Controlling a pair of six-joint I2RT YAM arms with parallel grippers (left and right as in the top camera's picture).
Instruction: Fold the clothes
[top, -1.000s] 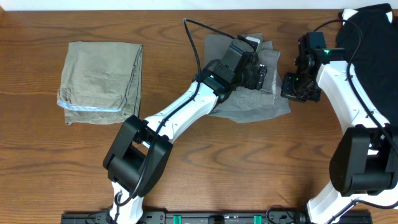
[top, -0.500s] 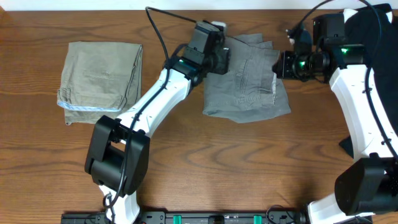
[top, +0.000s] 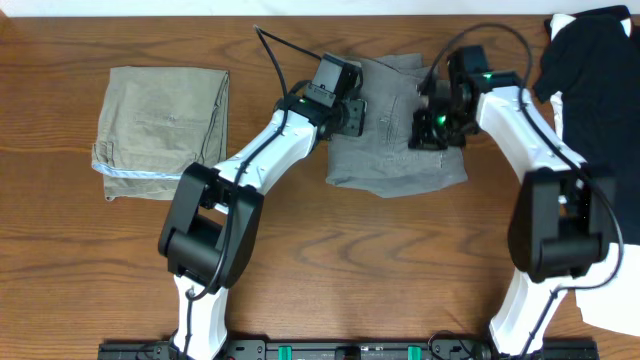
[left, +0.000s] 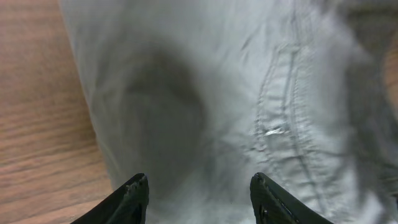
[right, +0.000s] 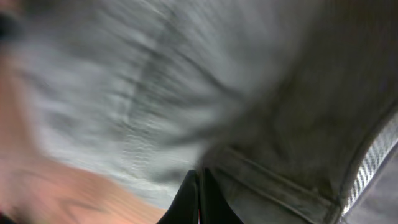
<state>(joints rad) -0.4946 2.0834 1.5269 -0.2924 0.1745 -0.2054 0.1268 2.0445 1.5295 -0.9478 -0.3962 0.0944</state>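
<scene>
The wooden tabletop (top: 300, 260) carries three garments in the overhead view. A black garment (top: 595, 90) lies heaped in the far right corner, unfolded and out of the working area, probably waiting its turn. The olive-khaki shorts (top: 160, 125) sit towards the left edge as a neat rectangle with the pale-blue waistband lining showing along the near side. They look finished and set aside.

The grey shorts (top: 395, 150) lie in the middle of the tabletop close to the far edge, partly folded, with the right side ragged and uneven. This appears to be the garment being worked on, since both arms reach over it from opposite sides.

The left claw (top: 352, 115) hangs over the left edge of the grey shorts. Its wrist view shows the claw (left: 200, 196) with its fingers apart and nothing between them, only grey cloth and a stitched seam (left: 283, 93) beneath. It seems placed either to take that edge or to have just let it go.

The right claw (top: 425, 135) is over the right part of the shorts. Its blurred wrist view shows the claw (right: 199, 186) closed tight, tips together against the cloth. Whether any fabric is pinched cannot be told; closed tips may serve to press or smooth the fold.
</scene>
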